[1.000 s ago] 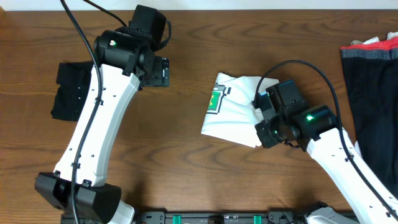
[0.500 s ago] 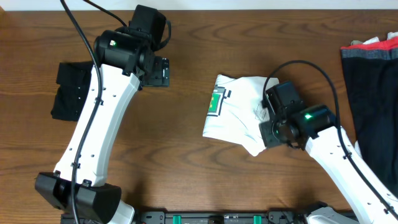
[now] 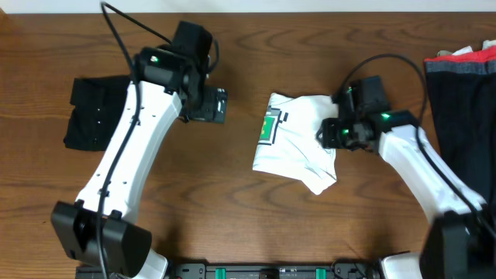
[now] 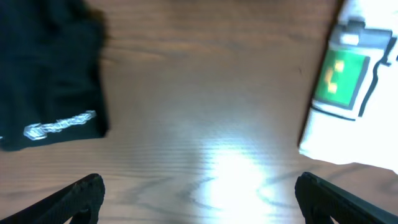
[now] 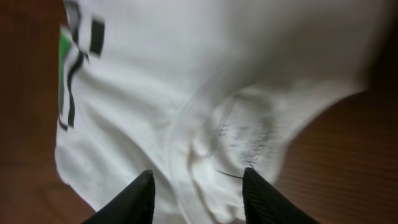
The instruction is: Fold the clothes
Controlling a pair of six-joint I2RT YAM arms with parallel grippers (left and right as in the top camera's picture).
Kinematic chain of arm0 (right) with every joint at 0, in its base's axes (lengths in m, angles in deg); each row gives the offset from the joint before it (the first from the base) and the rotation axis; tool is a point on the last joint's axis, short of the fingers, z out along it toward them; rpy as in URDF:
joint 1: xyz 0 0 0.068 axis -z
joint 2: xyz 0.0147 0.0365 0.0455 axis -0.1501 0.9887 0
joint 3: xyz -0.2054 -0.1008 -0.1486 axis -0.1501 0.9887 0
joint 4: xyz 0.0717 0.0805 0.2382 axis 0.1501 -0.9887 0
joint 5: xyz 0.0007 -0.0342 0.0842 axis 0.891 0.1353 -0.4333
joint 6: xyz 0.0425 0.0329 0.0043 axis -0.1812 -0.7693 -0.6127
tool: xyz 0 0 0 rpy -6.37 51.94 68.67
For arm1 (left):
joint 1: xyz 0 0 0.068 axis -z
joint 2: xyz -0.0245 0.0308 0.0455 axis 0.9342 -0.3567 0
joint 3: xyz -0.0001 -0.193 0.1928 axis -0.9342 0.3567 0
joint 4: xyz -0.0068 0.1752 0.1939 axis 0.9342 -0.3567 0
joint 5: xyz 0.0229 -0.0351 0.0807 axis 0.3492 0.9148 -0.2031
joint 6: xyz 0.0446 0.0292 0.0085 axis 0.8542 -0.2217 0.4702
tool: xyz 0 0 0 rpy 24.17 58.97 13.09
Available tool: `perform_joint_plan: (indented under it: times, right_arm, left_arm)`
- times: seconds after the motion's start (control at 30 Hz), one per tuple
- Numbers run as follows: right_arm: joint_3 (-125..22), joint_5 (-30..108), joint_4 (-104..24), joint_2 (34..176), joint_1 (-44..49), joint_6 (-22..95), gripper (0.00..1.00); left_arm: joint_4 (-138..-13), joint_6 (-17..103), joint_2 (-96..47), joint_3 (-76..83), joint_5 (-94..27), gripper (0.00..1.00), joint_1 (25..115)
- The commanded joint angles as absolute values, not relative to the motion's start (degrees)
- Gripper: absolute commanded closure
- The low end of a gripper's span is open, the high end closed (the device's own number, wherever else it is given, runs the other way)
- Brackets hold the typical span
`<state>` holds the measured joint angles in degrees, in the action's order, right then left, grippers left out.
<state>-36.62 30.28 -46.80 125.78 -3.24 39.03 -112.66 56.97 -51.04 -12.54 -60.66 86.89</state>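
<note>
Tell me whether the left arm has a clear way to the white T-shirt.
Probably yes. The left gripper hovers open over bare table, with the white T-shirt just to its side and nothing lying between. The right gripper is at the shirt's far edge.

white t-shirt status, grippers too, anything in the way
Left gripper open, empty, over table. Right gripper open over white T-shirt, roughly folded. Black shirt lies apart, not in the way.
</note>
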Motion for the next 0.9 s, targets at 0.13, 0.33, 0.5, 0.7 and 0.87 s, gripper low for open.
perform_joint_plan:
  times: [0.13, 0.33, 0.5, 0.7, 0.87]
  right_arm:
    - [-36.44, 19.94, -48.19, 132.86, -4.21, 41.45, 0.57]
    - [-36.44, 19.92, -47.32, 133.12, -4.18, 41.56, 0.71]
    - [-36.44, 21.1, -46.51, 133.78, -4.18, 41.56, 0.7]
    - [-36.44, 22.96, -45.81, 135.77, -4.18, 41.54, 0.78]
    - [-36.44, 22.68, -43.65, 136.05, -4.18, 41.54, 0.83]
  left_arm:
    - [-108.51, 63.33, -51.9, -2.25, -40.63, 0.0, 87.37]
    - [-103.13, 63.26, -51.9, 5.03, -33.88, 0.0, 89.95]
    - [-100.03, 63.0, -51.9, 10.45, -31.69, 0.0, 94.05]
    - [-94.52, 62.15, -51.9, 15.3, -32.22, 0.0, 97.95]
    - [-89.43, 62.22, -51.9, 18.45, -35.04, 0.02, 98.71]
